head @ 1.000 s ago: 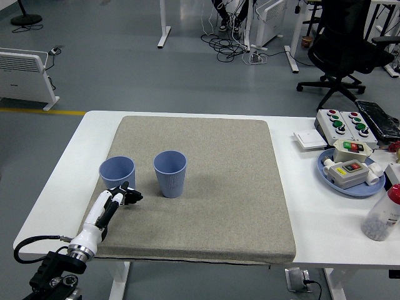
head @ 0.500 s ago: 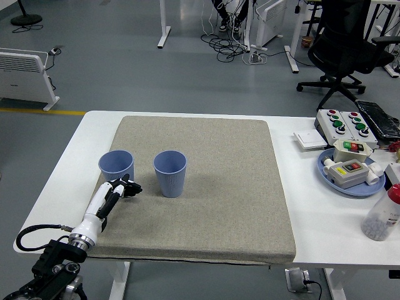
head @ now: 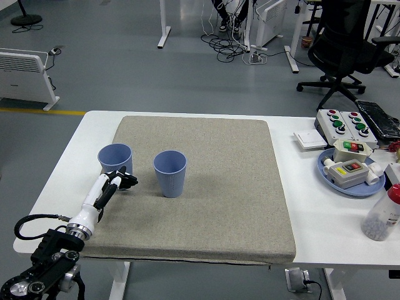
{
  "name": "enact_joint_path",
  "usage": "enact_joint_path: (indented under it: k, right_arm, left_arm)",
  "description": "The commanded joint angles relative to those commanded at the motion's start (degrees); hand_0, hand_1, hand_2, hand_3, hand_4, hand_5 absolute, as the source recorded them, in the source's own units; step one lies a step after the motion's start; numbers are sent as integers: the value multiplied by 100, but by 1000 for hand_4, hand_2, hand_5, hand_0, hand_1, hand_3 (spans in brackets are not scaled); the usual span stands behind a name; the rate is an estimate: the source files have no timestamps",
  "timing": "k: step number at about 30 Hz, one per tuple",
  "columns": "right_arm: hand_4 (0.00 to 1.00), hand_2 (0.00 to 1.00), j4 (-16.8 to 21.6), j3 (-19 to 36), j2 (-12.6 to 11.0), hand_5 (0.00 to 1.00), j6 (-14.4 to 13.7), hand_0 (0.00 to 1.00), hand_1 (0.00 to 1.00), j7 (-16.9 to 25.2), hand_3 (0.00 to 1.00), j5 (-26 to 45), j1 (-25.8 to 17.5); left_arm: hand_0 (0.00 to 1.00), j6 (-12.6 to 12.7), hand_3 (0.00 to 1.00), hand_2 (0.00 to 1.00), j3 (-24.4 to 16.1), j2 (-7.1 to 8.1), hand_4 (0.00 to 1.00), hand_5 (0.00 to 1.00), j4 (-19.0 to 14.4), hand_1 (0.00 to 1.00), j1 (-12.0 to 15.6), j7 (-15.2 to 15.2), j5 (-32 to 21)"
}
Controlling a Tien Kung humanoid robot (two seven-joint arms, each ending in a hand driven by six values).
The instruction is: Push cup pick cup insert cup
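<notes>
Change: over the last second my left hand (head: 117, 182) has crept forward and a little left along the mat, and the left cup (head: 115, 160) has slid slightly up and left with it, so the push is under way.
Meaning: I judge this to be the push step; picking and inserting are not yet begun.
Left hand: my fingers (head: 125, 181) look loosely curled and bunched, dark tips pointing right, pressed at or just beside the cup's lower near wall; I grasp nothing. Whether the tips truly touch the cup I cannot tell.
Left cup: pale blue, upright, mouth open and empty, standing on the grey mat (head: 212, 187) near its left edge.
Second cup: the other blue cup (head: 170, 173) stands upright to the right, apart from the first, with bare mat between them; it has not moved.
Right hand: not in view.
Surroundings: a blue plate (head: 331, 176) with switch boxes, a button box (head: 345, 123) and a bottle (head: 382, 215) sit well apart on the white table (head: 325, 225), clear of my work.
</notes>
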Motion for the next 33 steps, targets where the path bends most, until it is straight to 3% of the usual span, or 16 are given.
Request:
enact_joint_path:
  k: [13,27,33]
  right_arm:
    - [124,671,6,23,2,533,9,702,606,-17,589,-56,38]
    - [127,672,14,54,15,533,16,702,606,-27,590,-119,74]
    - [127,672,24,111,19,534,34,702,606,-52,590,-259,109]
  left_arm:
    - [635,47,475,529,372,-37,575,998,540,600,-429,-226,-348]
    - [626,44,469,523,1219,-94,566,998,1329,594,-1097,-396,-890]
    - [623,49,465,518,1386,-113,559,998,1608,591,-1299,-459,-986]
